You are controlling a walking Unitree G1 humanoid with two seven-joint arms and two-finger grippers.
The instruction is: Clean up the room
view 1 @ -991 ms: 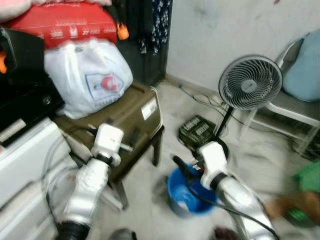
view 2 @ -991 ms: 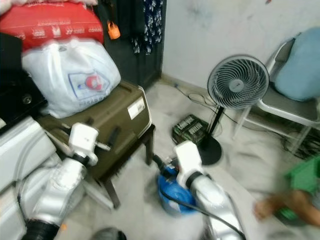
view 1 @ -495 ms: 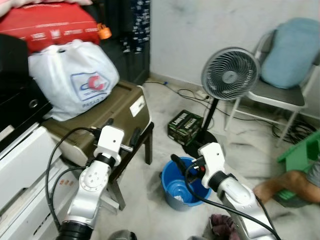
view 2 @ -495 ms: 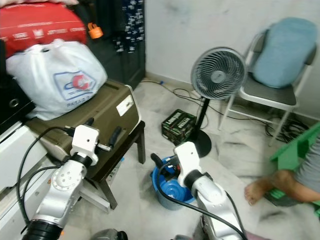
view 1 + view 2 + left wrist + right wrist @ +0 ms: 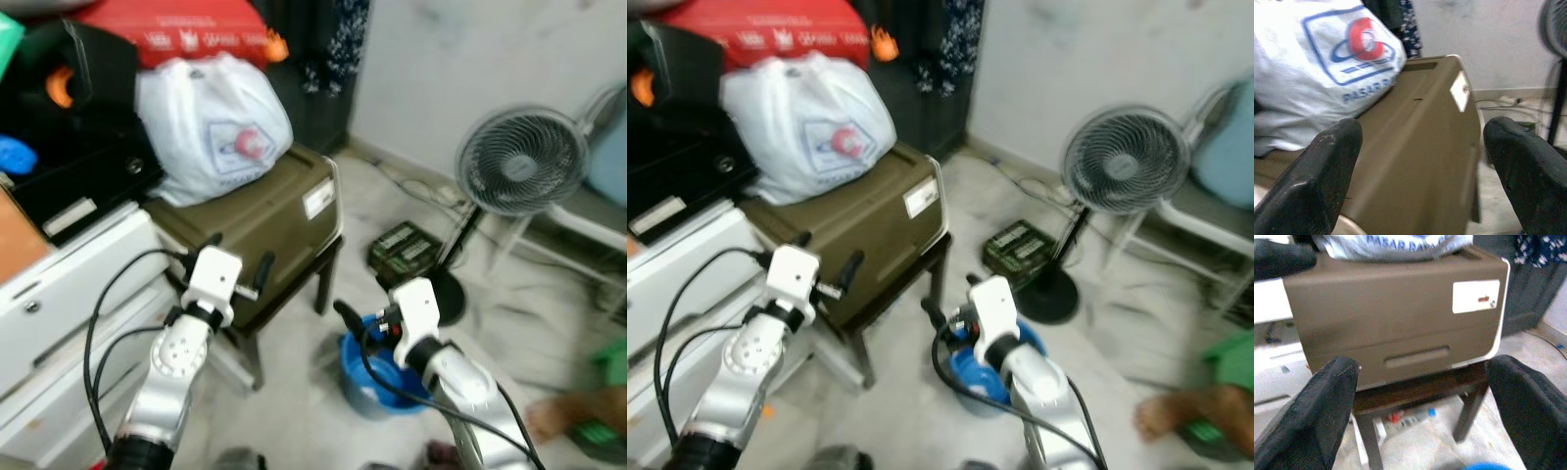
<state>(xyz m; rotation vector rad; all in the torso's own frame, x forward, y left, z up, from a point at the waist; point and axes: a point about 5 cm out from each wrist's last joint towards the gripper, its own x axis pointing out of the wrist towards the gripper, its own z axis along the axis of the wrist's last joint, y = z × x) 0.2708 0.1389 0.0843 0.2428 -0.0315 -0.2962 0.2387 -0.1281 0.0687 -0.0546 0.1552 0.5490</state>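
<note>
A blue bucket (image 5: 377,387) stands on the pale floor beside a dark stool (image 5: 328,264). On the stool rests an olive-brown storage box (image 5: 284,211) with a white label, and a white plastic bag (image 5: 216,127) sits on top of it. My left gripper (image 5: 238,257) is open, raised in front of the box (image 5: 1420,127) and bag (image 5: 1317,63). My right gripper (image 5: 362,318) is open too, held low over the bucket and pointing at the box's drawer front (image 5: 1396,313). Neither holds anything.
A white cabinet (image 5: 69,294) stands at the left with black gear (image 5: 78,127) and a red bag (image 5: 186,34) piled above. A standing fan (image 5: 519,162), a green-black carton (image 5: 407,250) and floor cables lie to the right. A person's foot (image 5: 554,416) is at lower right.
The camera has swung left, so the whole scene sits further right and the white cabinet shows more. Both arms keep the same pose with fingers open.
</note>
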